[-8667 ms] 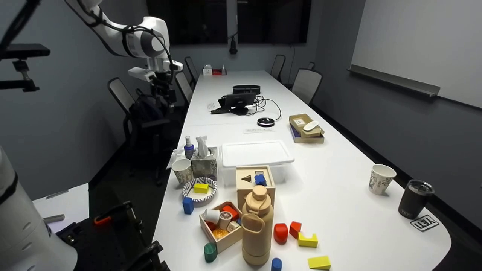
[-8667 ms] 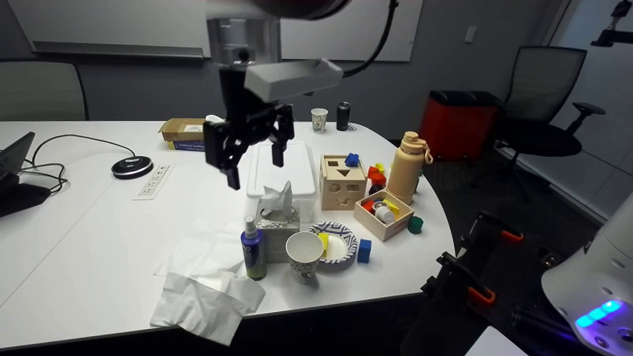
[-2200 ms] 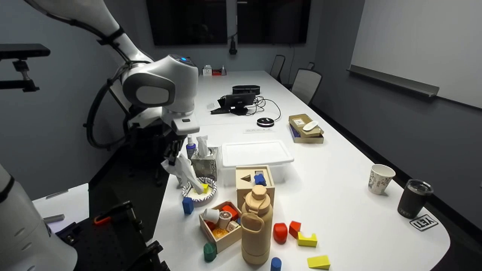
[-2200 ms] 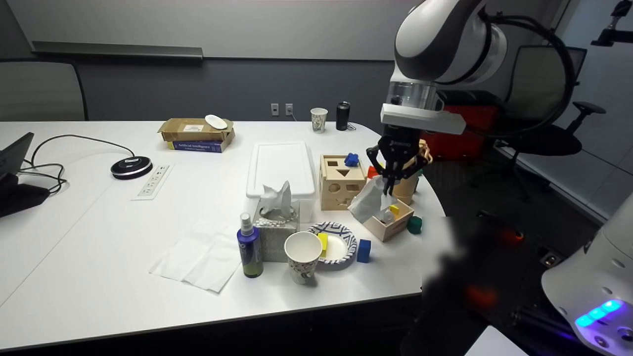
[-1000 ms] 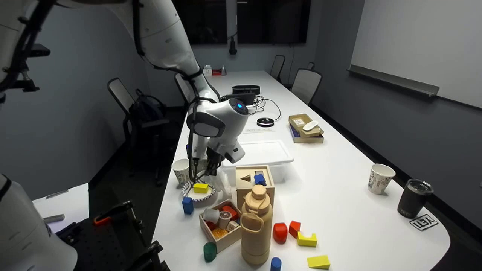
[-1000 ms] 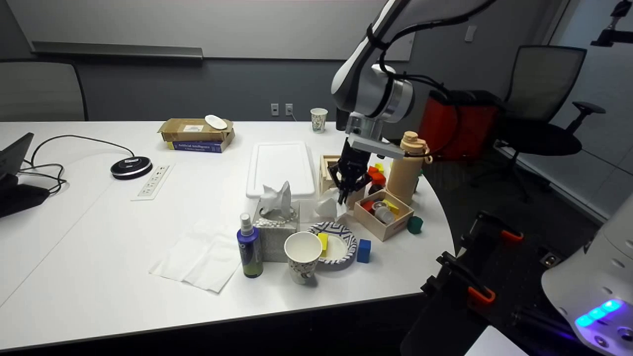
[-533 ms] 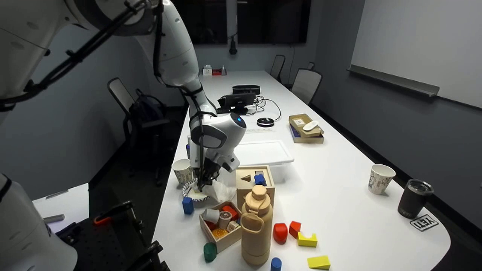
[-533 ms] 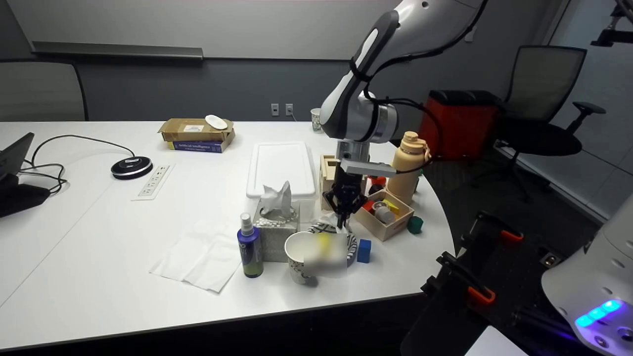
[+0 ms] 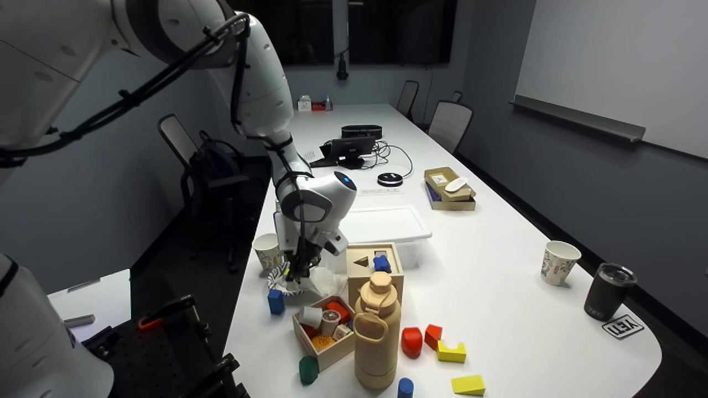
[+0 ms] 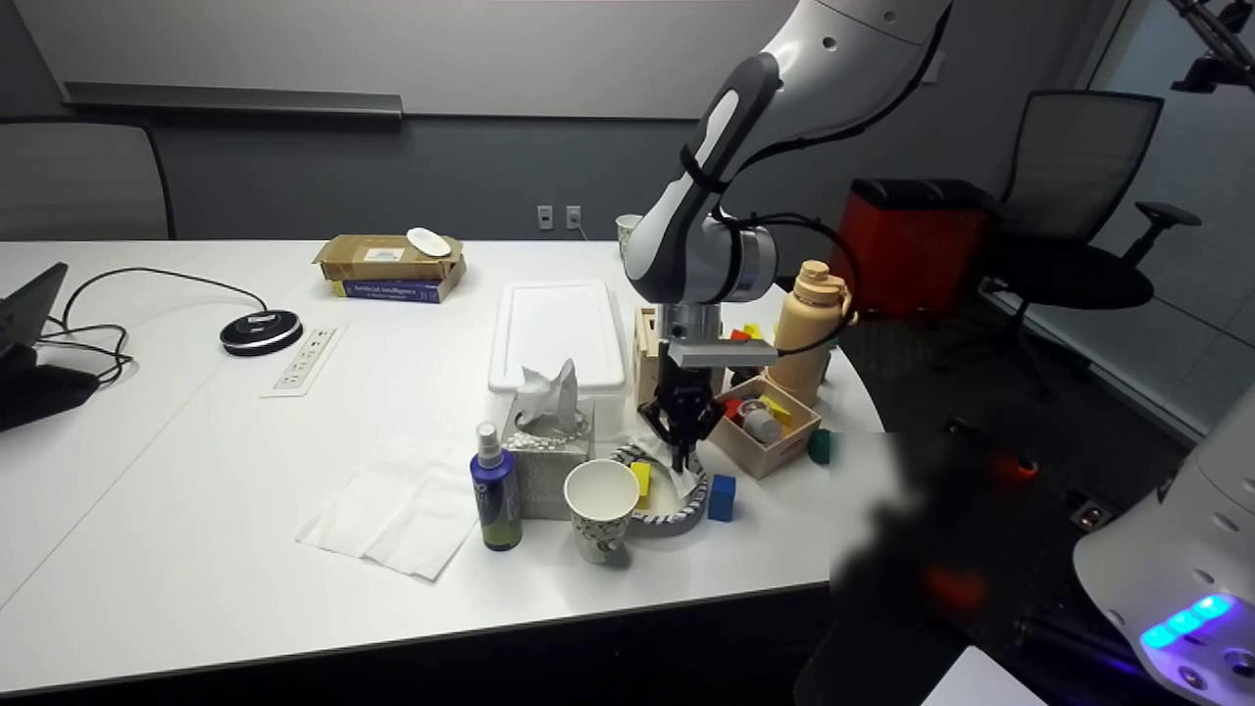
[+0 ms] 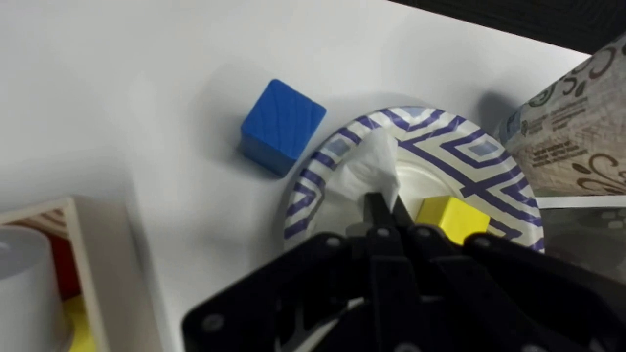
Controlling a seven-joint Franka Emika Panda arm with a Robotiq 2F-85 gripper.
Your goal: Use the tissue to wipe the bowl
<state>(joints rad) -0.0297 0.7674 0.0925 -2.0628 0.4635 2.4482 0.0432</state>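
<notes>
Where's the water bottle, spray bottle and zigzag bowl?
Tan water bottle [image 9: 378,349]: in an exterior view, its body.
Spray bottle [image 10: 497,502]: in an exterior view, its body.
Zigzag bowl [image 11: 523,196]: in the wrist view, its rim.

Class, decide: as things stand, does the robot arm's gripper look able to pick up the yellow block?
Probably not yet: the gripper is shut on the tissue, though the yellow block lies close by in the bowl.

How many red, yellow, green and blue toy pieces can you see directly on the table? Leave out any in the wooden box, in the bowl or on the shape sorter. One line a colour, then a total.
Red pieces: 2
Yellow pieces: 2
Green piece: 1
Blue pieces: 2
Total: 7
</notes>
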